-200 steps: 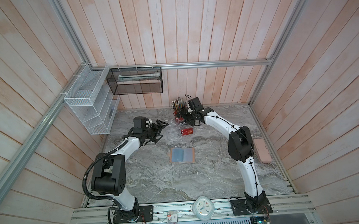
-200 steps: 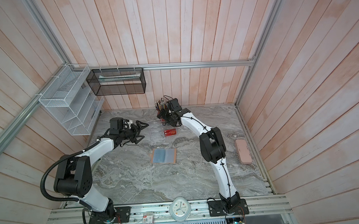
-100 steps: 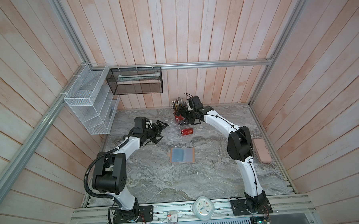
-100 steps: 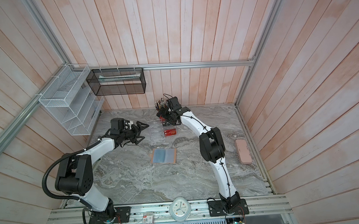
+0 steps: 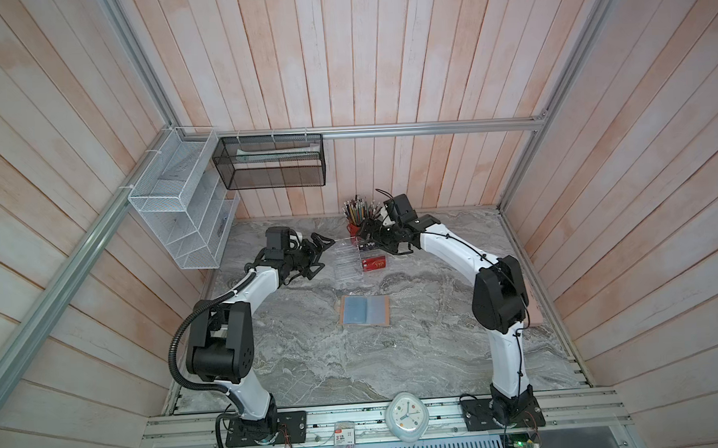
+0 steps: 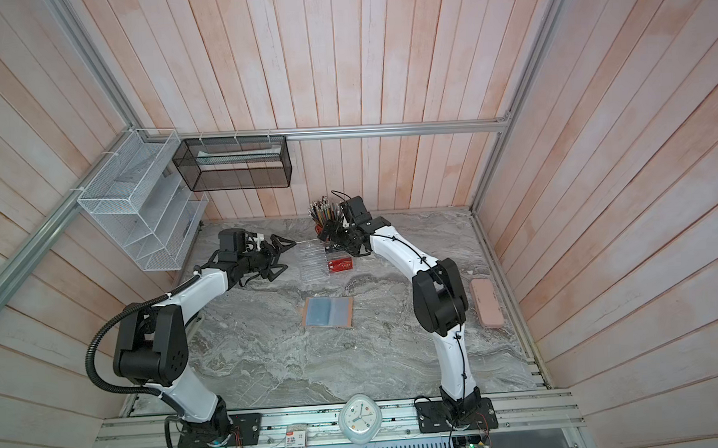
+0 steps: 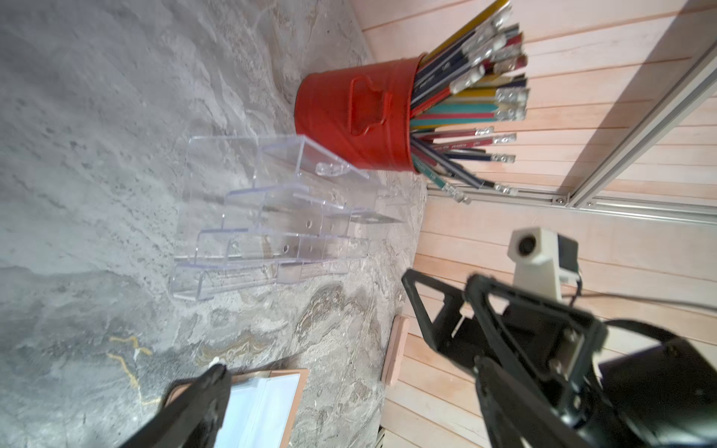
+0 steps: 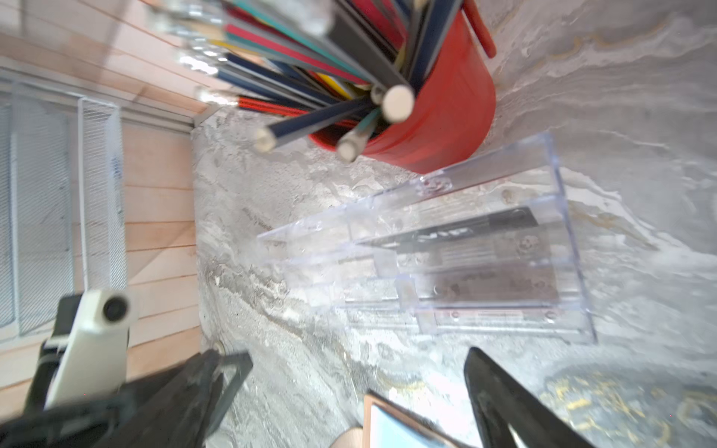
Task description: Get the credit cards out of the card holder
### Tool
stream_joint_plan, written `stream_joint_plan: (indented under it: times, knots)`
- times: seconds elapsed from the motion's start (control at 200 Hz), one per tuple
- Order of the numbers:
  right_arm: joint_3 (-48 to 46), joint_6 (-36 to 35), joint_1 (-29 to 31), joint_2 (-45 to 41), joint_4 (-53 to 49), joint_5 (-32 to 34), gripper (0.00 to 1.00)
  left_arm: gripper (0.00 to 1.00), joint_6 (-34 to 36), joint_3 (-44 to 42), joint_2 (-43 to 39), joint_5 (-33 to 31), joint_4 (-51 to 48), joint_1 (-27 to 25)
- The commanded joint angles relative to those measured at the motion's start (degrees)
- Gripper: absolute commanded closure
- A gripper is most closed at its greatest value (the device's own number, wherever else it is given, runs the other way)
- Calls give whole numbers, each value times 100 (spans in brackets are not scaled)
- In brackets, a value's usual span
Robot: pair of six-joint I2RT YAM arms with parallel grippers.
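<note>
The card holder (image 5: 364, 311) (image 6: 328, 312) lies open mid-table, its pale blue sleeves facing up; its edge also shows in the wrist views (image 7: 267, 407) (image 8: 392, 426). A red credit card (image 5: 375, 264) (image 6: 341, 265) and a black one (image 5: 368, 244) (image 8: 465, 232) stand in a clear acrylic rack (image 5: 348, 263) (image 7: 271, 221). My left gripper (image 5: 324, 255) (image 7: 349, 372) hovers open at the rack's left end, holding nothing. My right gripper (image 5: 381, 242) (image 8: 357, 364) is open and empty over the rack's back right, by the black card.
A red cup of pencils (image 5: 355, 217) (image 7: 357, 116) stands right behind the rack, close to my right gripper. A pink case (image 6: 486, 302) lies at the table's right edge. Wire baskets (image 5: 182, 228) hang on the left wall, and a clock (image 5: 406, 416) sits on the front rail.
My right arm has shifted slightly to the right, its open gripper staying by the rack. The left arm has also shifted slightly; the cards and the card holder have not visibly moved.
</note>
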Motion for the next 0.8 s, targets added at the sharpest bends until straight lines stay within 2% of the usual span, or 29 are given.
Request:
stream_joint_plan:
  times: [0.0, 0.215, 0.365, 0.54, 0.67, 0.795]
  knots:
    - [-540, -541, -180, -719, 81, 118, 2, 0, 141, 313, 235, 154, -38, 135]
    - [-2437, -701, -823, -1689, 1035, -73, 2, 0, 93, 631, 682, 340, 190, 163]
    - [-3206, -574, -1409, -1682, 1782, -660, 2, 0, 221, 799, 956, 376, 221, 173]
    - [-3144, -274, -1769, -1042, 2769, -1649, 2, 0, 227, 994, 1261, 434, 483, 226]
    - [-2573, -98, -1795, -436, 2992, -1930, 2, 0, 143, 1204, 1538, 487, 633, 317]
    - [-2205, 403, -1876, 116, 3545, -2313, 2, 0, 12, 1421, 1797, 566, 851, 365]
